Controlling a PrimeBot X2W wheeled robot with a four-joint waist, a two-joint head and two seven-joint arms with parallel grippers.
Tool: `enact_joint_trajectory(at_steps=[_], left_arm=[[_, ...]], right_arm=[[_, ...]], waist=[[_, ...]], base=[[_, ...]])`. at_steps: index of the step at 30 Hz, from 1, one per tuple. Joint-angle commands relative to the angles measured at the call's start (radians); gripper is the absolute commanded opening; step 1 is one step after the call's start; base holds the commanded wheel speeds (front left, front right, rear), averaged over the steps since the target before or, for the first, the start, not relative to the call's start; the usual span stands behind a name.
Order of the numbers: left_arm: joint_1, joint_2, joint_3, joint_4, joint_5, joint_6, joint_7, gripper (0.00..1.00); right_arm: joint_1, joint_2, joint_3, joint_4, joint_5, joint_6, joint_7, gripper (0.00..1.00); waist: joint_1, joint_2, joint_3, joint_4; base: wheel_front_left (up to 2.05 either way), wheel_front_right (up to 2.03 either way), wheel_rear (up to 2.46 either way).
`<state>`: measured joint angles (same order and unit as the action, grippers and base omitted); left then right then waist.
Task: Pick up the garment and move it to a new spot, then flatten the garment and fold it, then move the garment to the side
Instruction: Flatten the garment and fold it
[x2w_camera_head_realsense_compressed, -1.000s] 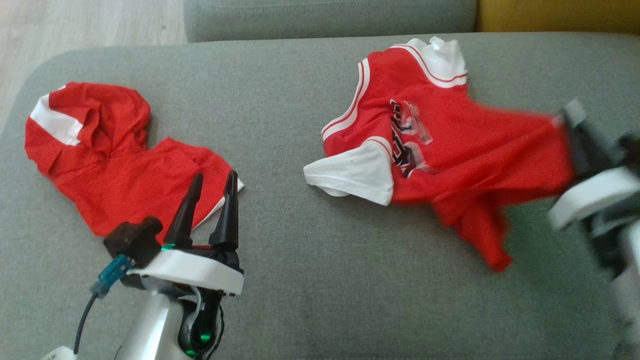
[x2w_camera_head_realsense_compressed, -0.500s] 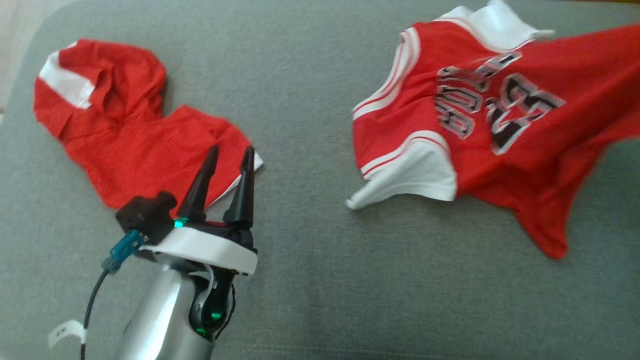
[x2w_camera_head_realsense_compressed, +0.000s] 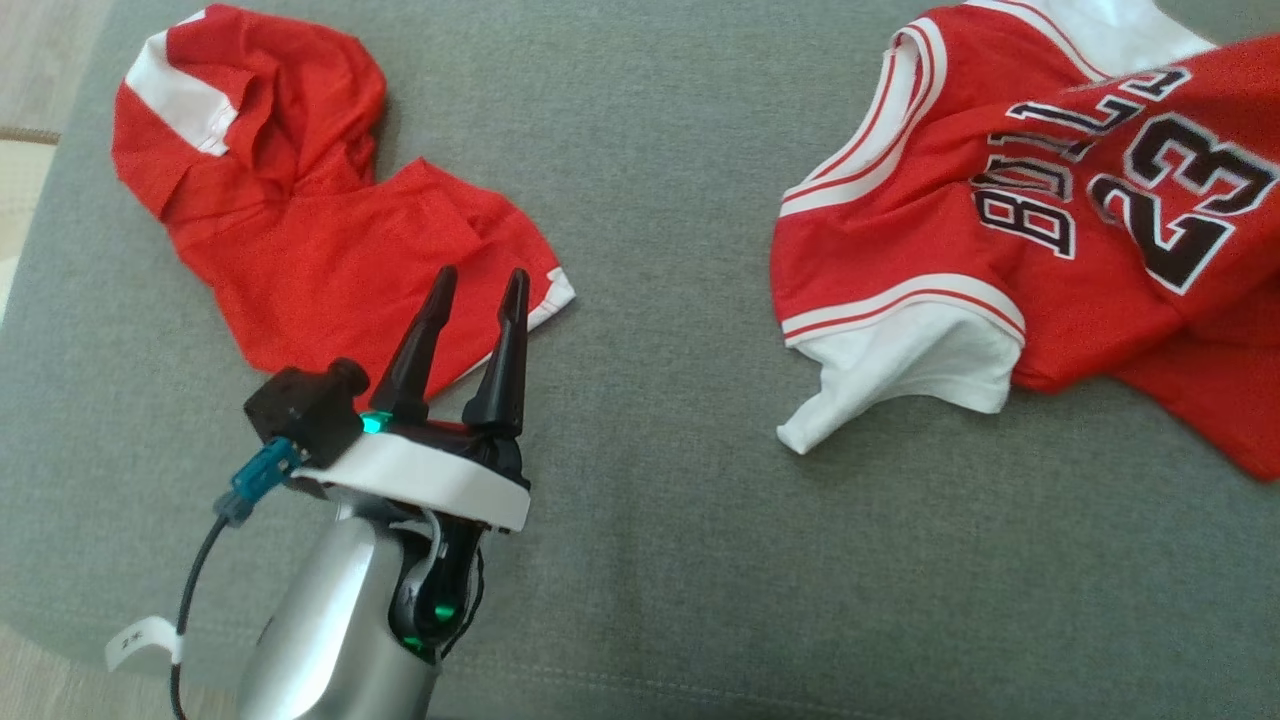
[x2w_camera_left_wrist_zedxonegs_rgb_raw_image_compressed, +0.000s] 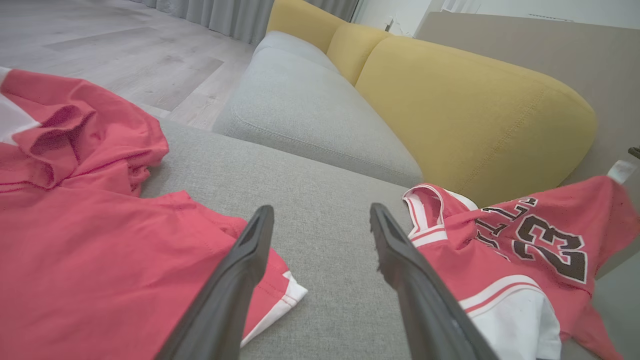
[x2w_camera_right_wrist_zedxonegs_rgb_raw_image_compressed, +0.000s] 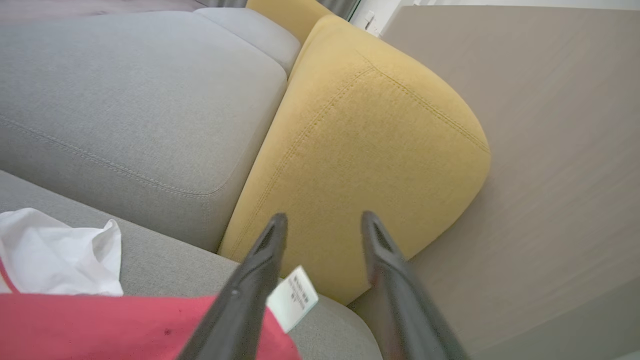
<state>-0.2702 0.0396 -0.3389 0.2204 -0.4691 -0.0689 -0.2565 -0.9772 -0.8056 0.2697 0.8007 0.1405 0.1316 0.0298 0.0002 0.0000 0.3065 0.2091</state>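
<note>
The garment is a red jersey with white sleeves and "BULLS 23" printed on it, lying at the right of the grey seat, chest print up. The left wrist view shows the jersey with its far corner raised. My right gripper has its fingers apart; the jersey's red hem and white label rest against the left finger, nothing between the tips. My left gripper stands open at the lower left, its tips over the edge of another red garment.
The grey sofa seat carries both pieces. Behind it stand a grey back cushion and a yellow one. A wooden floor lies beyond the seat's left edge.
The head camera has shifted. The jersey has been drawn out to the right, so its print now shows. My right gripper has left the head view and its fingers have parted. The left gripper stays open.
</note>
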Motion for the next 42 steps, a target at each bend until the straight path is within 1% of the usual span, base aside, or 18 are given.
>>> enact_joint_trajectory(at_steps=[1,7,8,9,14,15,16,21,23,28,32,34,36,39,42], left_arm=[[-0.03,0.011,0.033,-0.035,-0.005,0.007,-0.005,1.0],[-0.027,0.011,0.046,-0.032,-0.001,0.007,-0.005,1.0],[-0.025,0.011,0.048,-0.031,0.0,0.006,-0.005,1.0],[-0.025,0.011,0.048,-0.031,0.0,0.006,-0.005,1.0],[-0.011,0.011,0.065,-0.028,0.005,0.004,-0.005,1.0],[-0.006,0.011,0.067,-0.027,0.005,0.003,-0.005,1.0],[0.003,0.011,0.071,-0.025,0.007,0.002,-0.005,1.0],[0.038,0.011,0.075,-0.019,0.007,0.001,-0.005,1.0],[0.052,0.011,0.073,-0.018,0.008,0.001,-0.005,1.0],[0.069,0.011,0.05,-0.008,0.014,-0.001,-0.005,1.0],[0.064,0.011,0.033,0.003,0.023,-0.01,-0.005,1.0],[0.055,0.011,-0.006,0.011,0.016,-0.031,-0.005,1.0],[0.049,0.011,-0.079,0.03,-0.02,-0.052,-0.005,1.0],[0.022,0.016,-0.206,0.091,-0.042,-0.06,-0.002,1.0],[-0.014,0.037,-0.319,0.125,-0.099,-0.061,0.005,1.0]], right_arm=[[-0.021,-0.004,-0.02,0.004,-0.026,-0.001,-0.033,1.0],[-0.004,0.108,-0.041,0.058,-0.031,-0.001,-0.139,1.0],[0.003,0.127,-0.049,0.06,-0.027,-0.001,-0.162,1.0],[0.003,0.127,-0.049,0.06,-0.027,-0.001,-0.162,1.0],[0.081,0.234,-0.05,0.031,-0.007,-0.001,-0.243,1.0],[0.106,0.254,-0.046,0.015,-0.001,-0.001,-0.253,1.0],[0.159,0.294,-0.057,-0.024,0.02,-0.001,-0.268,1.0],[0.353,0.4,-0.093,-0.156,0.07,-0.001,-0.284,1.0],[0.446,0.447,-0.123,-0.218,0.085,-0.001,-0.286,1.0],[0.651,0.55,-0.206,-0.363,0.059,-0.001,-0.288,1.0],[0.718,0.601,-0.254,-0.455,0.016,-0.001,-0.279,1.0],[0.73,0.618,-0.277,-0.497,0.003,-0.001,-0.268,1.0],[0.739,0.629,-0.295,-0.532,-0.009,-0.001,-0.257,1.0],[0.753,0.64,-0.314,-0.564,-0.021,-0.001,-0.242,1.0],[0.766,0.656,-0.33,-0.582,-0.03,-0.001,-0.234,1.0]], waist=[[-0.0002,0.0,-0.005,-0.009],[-0.0002,0.0,-0.038,-0.058],[-0.0002,0.0,-0.048,-0.069],[-0.0002,0.0,-0.048,-0.069],[-0.0002,0.0,-0.108,-0.129],[-0.0002,0.0,-0.121,-0.141],[-0.0002,0.0,-0.148,-0.163],[-0.0002,0.0,-0.21,-0.21],[-0.0002,0.0,-0.225,-0.225],[-0.0002,0.0,-0.218,-0.252],[-0.0002,0.0,-0.202,-0.271],[-0.0002,0.0,-0.195,-0.278],[-0.0002,0.0,-0.188,-0.284],[-0.0002,0.0,-0.179,-0.293],[-0.0002,0.0,-0.17,-0.303]], base=[[0.0,0.0,0.0],[0.0,0.0,0.0],[0.0,0.0,0.0],[0.0,0.0,0.0],[0.0,0.0,0.0],[0.0,0.0,0.0],[0.0,0.0,0.0],[0.0,0.0,0.0],[0.0,0.0,0.0],[0.0,0.0,0.0],[0.0,0.0,0.0],[0.0,0.0,0.0],[0.0,0.0,0.0],[0.0,0.0,0.0],[0.0,0.0,0.0]])
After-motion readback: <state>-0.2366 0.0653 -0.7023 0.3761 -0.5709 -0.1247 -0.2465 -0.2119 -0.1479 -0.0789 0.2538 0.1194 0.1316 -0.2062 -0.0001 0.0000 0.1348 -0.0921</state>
